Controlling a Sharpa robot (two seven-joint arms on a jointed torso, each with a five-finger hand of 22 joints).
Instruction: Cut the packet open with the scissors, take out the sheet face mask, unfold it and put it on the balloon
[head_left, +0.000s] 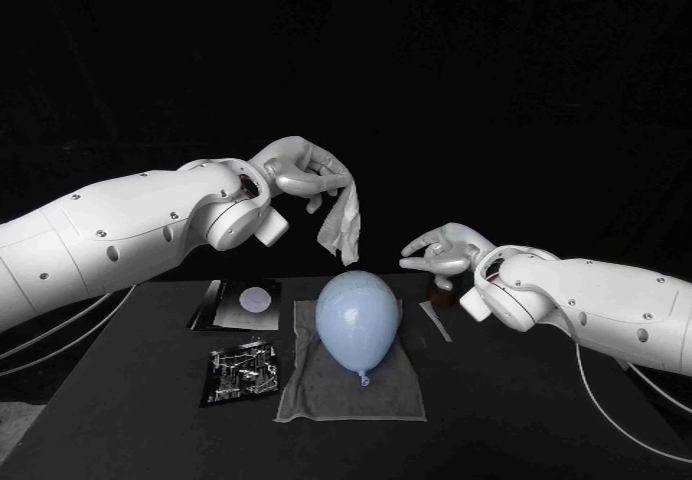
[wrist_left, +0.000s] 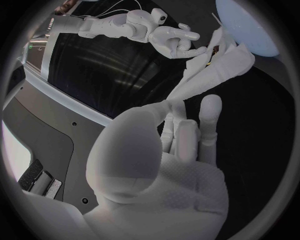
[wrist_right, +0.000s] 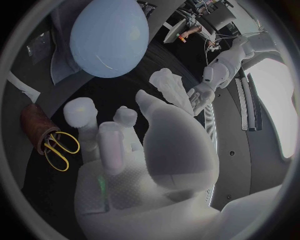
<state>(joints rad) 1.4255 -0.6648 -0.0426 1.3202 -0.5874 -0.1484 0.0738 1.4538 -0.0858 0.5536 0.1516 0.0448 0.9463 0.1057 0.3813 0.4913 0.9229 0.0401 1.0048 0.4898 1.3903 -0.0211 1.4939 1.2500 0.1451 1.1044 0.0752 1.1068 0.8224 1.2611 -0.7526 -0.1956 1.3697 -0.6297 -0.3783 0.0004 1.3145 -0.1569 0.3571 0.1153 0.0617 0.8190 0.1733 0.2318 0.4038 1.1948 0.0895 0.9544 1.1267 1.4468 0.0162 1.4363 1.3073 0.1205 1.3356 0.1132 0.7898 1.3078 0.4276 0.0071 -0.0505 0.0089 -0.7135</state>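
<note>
My left hand (head_left: 300, 170) is raised above the table and pinches a white sheet mask (head_left: 343, 225), still folded and hanging down over the balloon's far end. The left wrist view shows the mask (wrist_left: 212, 70) running from my left hand's fingertips (wrist_left: 209, 107) toward my right hand (wrist_left: 175, 40). The pale blue balloon (head_left: 358, 320) lies on a grey cloth (head_left: 397, 400). My right hand (head_left: 440, 250) hovers right of the mask, holding nothing, fingers loosely bent and apart. The yellow-handled scissors (wrist_right: 56, 147) stand in a brown holder (wrist_right: 34, 122). The cut silvery packet (head_left: 242, 372) lies left of the cloth.
A black tray (head_left: 216, 310) with a white disc on it sits behind the packet. A cut-off strip (head_left: 436, 320) lies on the table right of the balloon, near the brown holder (head_left: 444, 296).
</note>
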